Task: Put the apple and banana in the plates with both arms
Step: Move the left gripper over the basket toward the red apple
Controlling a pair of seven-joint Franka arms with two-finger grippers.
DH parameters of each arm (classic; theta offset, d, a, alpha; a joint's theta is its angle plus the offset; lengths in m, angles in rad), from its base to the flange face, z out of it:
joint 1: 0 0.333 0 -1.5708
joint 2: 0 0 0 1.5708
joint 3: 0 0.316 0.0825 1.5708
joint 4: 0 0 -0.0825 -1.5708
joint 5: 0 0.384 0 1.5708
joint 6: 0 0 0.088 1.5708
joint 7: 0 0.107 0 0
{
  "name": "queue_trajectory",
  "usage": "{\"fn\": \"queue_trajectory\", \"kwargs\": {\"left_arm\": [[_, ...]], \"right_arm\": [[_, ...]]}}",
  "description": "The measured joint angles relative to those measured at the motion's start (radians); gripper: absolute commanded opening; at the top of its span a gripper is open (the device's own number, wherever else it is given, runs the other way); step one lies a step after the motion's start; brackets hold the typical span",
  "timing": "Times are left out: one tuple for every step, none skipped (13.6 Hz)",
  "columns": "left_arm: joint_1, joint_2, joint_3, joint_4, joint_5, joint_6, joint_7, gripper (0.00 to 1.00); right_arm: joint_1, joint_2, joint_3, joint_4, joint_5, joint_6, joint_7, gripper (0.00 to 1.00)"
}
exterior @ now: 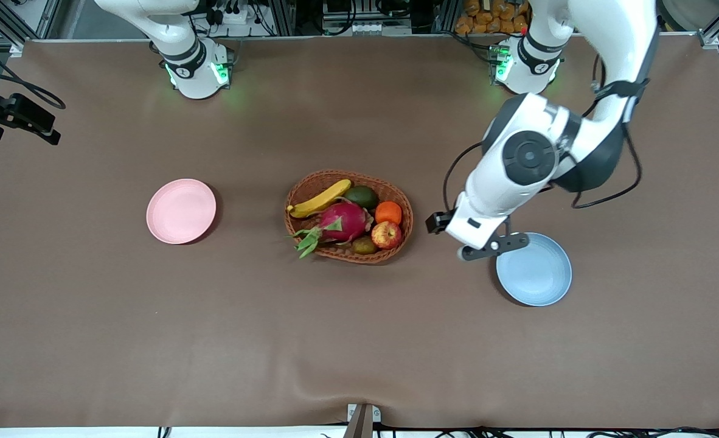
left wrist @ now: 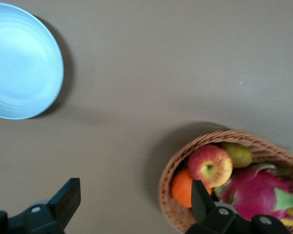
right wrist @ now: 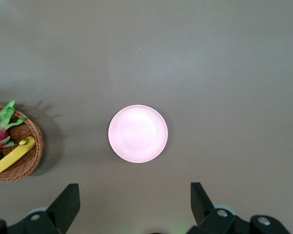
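Observation:
The apple [exterior: 386, 235] and the banana [exterior: 320, 199] lie in a wicker basket [exterior: 399, 201] at mid table. The pink plate [exterior: 181, 211] lies toward the right arm's end and the blue plate [exterior: 539, 274] toward the left arm's end. My left gripper [exterior: 493, 246] is open and empty over the bare table between basket and blue plate. In the left wrist view [left wrist: 135, 204] the apple [left wrist: 210, 165] shows beside one finger. My right gripper [right wrist: 135, 204] is open and empty, high over the table, with the pink plate [right wrist: 137, 133] and the banana [right wrist: 12, 155] below. It is at the left edge of the front view.
The basket also holds a magenta dragon fruit [exterior: 342, 222], an orange [exterior: 389, 212], a dark green fruit [exterior: 361, 196] and a small olive fruit [exterior: 364, 245]. Brown cloth covers the table.

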Motion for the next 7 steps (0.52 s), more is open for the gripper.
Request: {"fn": "queue_trajectory", "kwargs": {"left_arm": [[-0.013, 0.019, 0.0, 0.0, 0.0, 0.028, -0.038, 1.0], [-0.029, 0.039, 0.0, -0.001, 0.0, 0.055, -0.079, 1.0], [-0.047, 0.061, 0.0, -0.001, 0.0, 0.085, -0.122, 1.0], [-0.067, 0.082, 0.0, -0.001, 0.0, 0.115, -0.171, 1.0], [-0.081, 0.1, 0.0, -0.001, 0.0, 0.14, -0.214, 1.0], [-0.092, 0.114, 0.0, -0.001, 0.0, 0.16, -0.252, 1.0], [-0.101, 0.125, 0.0, -0.002, 0.0, 0.177, -0.289, 1.0]], "right_arm": [[0.0, 0.0, 0.0, 0.0, 0.0, 0.0, 0.0, 1.0], [0.0, 0.0, 0.0, 0.0, 0.0, 0.0, 0.0, 1.0], [0.0, 0.0, 0.0, 0.0, 0.0, 0.0, 0.0, 1.0], [0.0, 0.0, 0.0, 0.0, 0.0, 0.0, 0.0, 1.0], [0.0, 0.0, 0.0, 0.0, 0.0, 0.0, 0.0, 1.0], [0.0, 0.0, 0.0, 0.0, 0.0, 0.0, 0.0, 1.0], [-0.001, 0.0, 0.0, 0.0, 0.0, 0.0, 0.0, 1.0]]}}
